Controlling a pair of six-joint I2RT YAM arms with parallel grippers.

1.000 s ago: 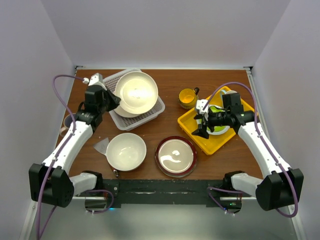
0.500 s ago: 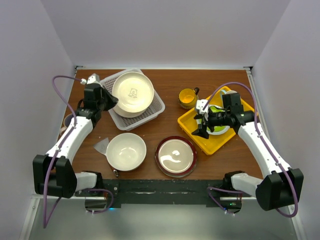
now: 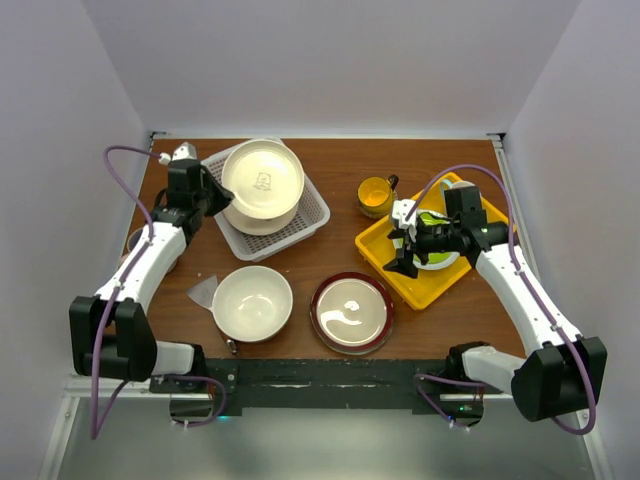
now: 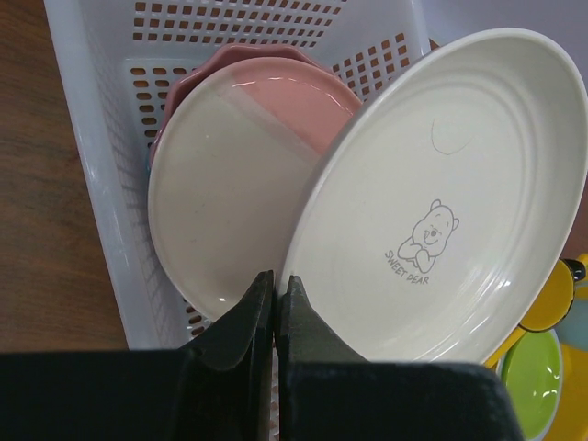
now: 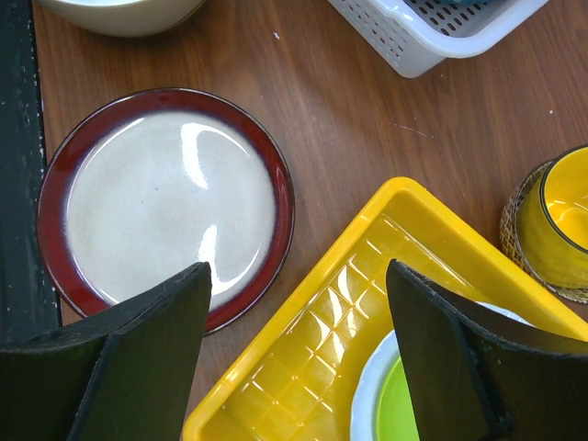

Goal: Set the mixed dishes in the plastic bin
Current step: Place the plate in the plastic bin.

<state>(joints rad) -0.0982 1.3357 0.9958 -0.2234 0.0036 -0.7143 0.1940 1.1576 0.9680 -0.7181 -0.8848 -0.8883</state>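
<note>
left jaws — pinch cream plate (image 4: pixel 459 165) rim; tilted over plastic bin (image 4: pixel 92 138)

One plastic bin (image 3: pixel 312 213) lies just ahead of the left gripper (image 4: pixel 276 279). Three plates can be counted in it: a bear-printed plate (image 4: pixel 441 193) at the fingertips, a cream-pink plate (image 4: pixel 211 202) and a pink plate (image 4: pixel 248 55). There may be a fourth below, but the stack hides it.

There is a dark red-rimmed plate beside the yellow tray and a large cream bowl (image 3: pixel 252 303).

There are three mugs: a yellow mug (image 5: pixel 560 216), one in the yellow tray and one by the left arm.

There is one yellow tray (image 5: pixel 312 358) and one lime-green plate (image 5: pixel 404 404).
</note>
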